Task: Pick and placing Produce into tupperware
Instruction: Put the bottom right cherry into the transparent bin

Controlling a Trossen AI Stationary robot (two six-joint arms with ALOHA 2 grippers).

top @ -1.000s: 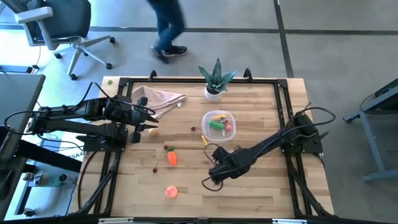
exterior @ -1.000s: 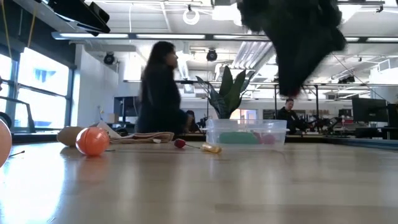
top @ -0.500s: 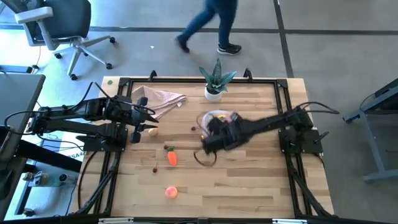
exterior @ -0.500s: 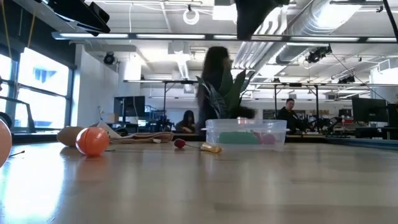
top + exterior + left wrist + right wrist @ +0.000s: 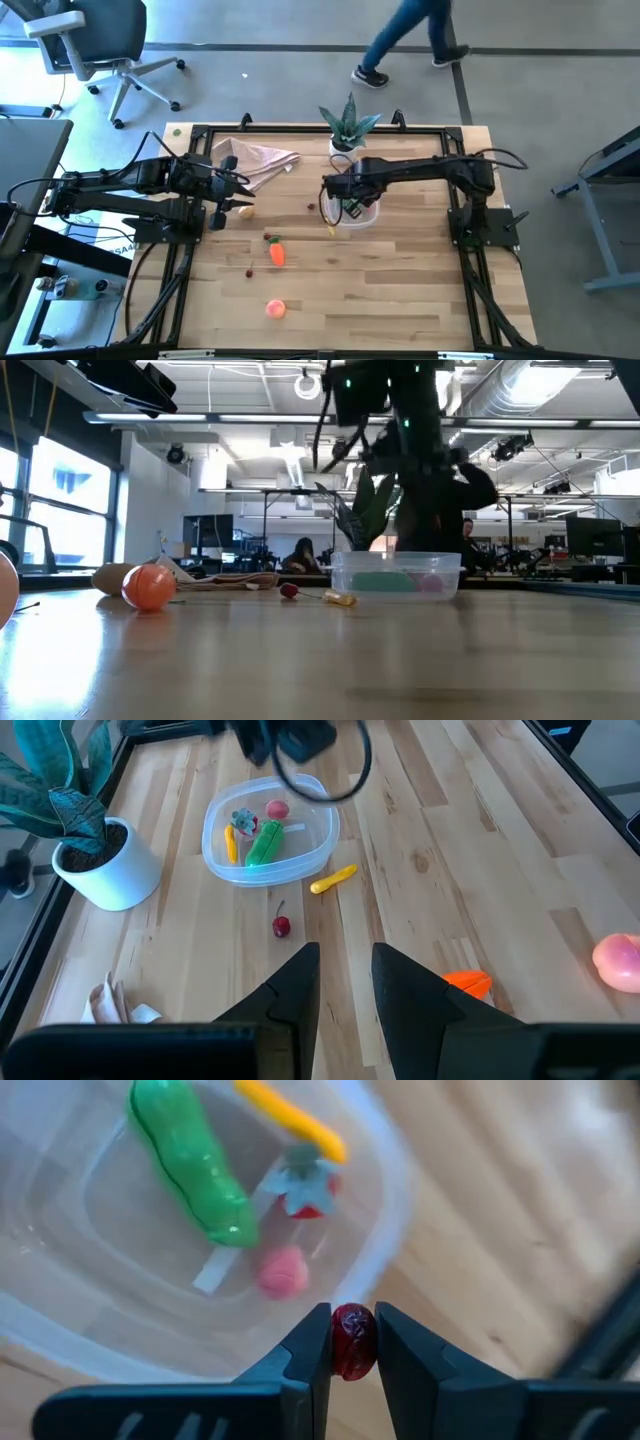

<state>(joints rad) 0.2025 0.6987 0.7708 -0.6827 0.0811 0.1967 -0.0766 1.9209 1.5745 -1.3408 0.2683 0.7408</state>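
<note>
Open board lies around the tupperware [image 5: 362, 212] on every side except where the potted plant [image 5: 346, 128] crowds it.

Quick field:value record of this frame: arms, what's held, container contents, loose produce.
right gripper: over the near rim of the tupperware, shut on dark red piece
left gripper: waiting at table's left side, holding nothing
tupperware contents: green pod, yellow strip, pink piece, red piece with a grey-green top
loose on table: yellow piece, cherry, carrot, peach
other: potted plant, cloth
</note>
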